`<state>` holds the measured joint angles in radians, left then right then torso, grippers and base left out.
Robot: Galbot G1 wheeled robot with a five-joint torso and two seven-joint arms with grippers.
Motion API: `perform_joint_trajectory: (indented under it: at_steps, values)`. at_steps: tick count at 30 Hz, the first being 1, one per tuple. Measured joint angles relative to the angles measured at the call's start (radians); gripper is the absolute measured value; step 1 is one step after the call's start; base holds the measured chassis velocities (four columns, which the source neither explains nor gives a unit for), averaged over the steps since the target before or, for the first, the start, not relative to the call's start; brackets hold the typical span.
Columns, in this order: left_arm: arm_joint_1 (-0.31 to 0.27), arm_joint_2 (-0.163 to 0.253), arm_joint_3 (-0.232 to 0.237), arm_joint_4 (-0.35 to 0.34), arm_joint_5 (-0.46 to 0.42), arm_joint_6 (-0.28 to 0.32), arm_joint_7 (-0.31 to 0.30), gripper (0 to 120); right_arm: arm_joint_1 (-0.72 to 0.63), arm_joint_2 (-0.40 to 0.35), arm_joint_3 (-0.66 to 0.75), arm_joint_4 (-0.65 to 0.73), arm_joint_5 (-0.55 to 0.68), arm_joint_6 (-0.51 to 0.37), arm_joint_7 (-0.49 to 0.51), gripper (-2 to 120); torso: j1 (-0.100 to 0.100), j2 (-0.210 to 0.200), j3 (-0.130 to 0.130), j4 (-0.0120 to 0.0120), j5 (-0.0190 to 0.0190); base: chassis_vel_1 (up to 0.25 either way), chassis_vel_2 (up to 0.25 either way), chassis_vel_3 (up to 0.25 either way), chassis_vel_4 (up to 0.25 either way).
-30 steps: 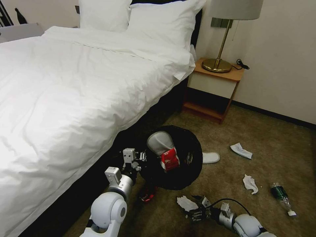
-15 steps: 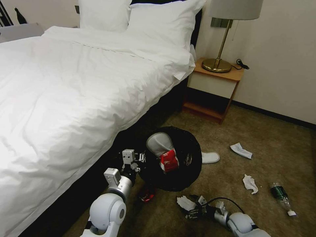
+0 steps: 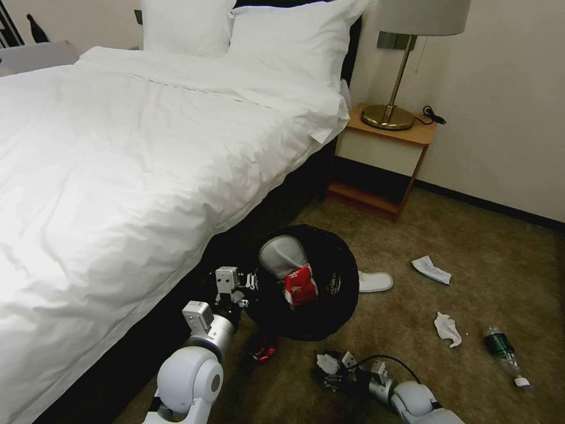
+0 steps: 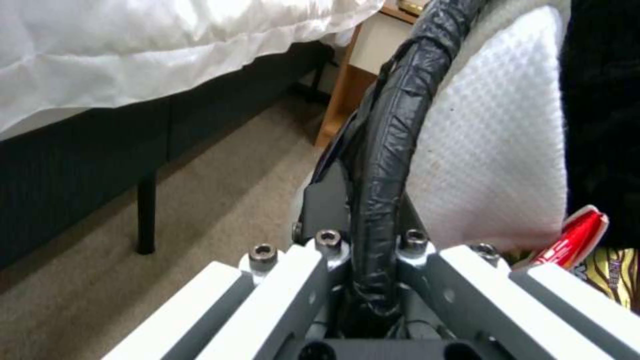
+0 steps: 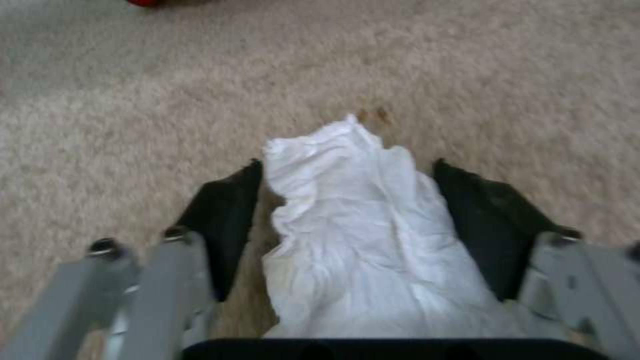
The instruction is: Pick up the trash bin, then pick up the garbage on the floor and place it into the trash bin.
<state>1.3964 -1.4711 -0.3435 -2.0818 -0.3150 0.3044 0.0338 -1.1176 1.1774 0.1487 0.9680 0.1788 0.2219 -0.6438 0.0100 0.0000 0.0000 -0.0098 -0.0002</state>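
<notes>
Bin (image 3: 309, 282): black mesh, round, tape-wrapped rim; left claw (image 4: 373, 280) is pinching that rim beside the bed, holding it tilted above the carpet. Inside are lying a waffle-textured white slipper (image 3: 282, 254) and a red packet (image 3: 299, 285), lettering unreadable. Tissue (image 5: 360, 235): crumpled, white, between the right claw's (image 3: 331, 372) spread fingers at 6 o'clock; the claw has lowered toward the carpet since earlier.

White rounded arms, silver wrists, black cable

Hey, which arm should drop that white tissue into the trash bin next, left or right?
Right, most likely. The right gripper already has the crumpled tissue between its fingers, low over the carpet. The left gripper is shut on the trash bin rim, holding it beside the bed.
</notes>
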Motion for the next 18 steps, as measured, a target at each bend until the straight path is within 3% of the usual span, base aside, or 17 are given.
perform_joint_trajectory:
  at_steps: [4,10,13,18]
  values:
    - [-0.002,0.002,-0.001,0.000,-0.003,-0.002,-0.002,0,-0.019,-0.009,0.021,0.002,-0.006,0.007,0.000,53,0.000,0.000,0.000,0.0001,0.0002,0.000,0.000,0.000,0.000]
    - [-0.005,0.000,0.000,-0.001,-0.005,-0.002,-0.003,0,-0.039,-0.020,0.049,0.007,-0.015,0.010,0.001,25,0.000,0.000,0.000,0.0001,0.0001,0.000,0.000,0.000,0.000]
    - [-0.005,0.000,0.001,-0.002,-0.005,-0.002,-0.003,0,-0.041,-0.020,0.053,0.009,-0.016,0.010,0.003,22,0.000,0.000,0.000,0.0001,0.0002,0.000,0.000,0.000,0.000]
    - [-0.006,0.001,0.000,-0.007,-0.007,-0.002,-0.003,0,-0.040,-0.019,0.055,0.012,-0.018,0.010,0.010,1,0.000,0.000,0.000,-0.0002,0.0000,0.000,0.000,0.000,0.000]
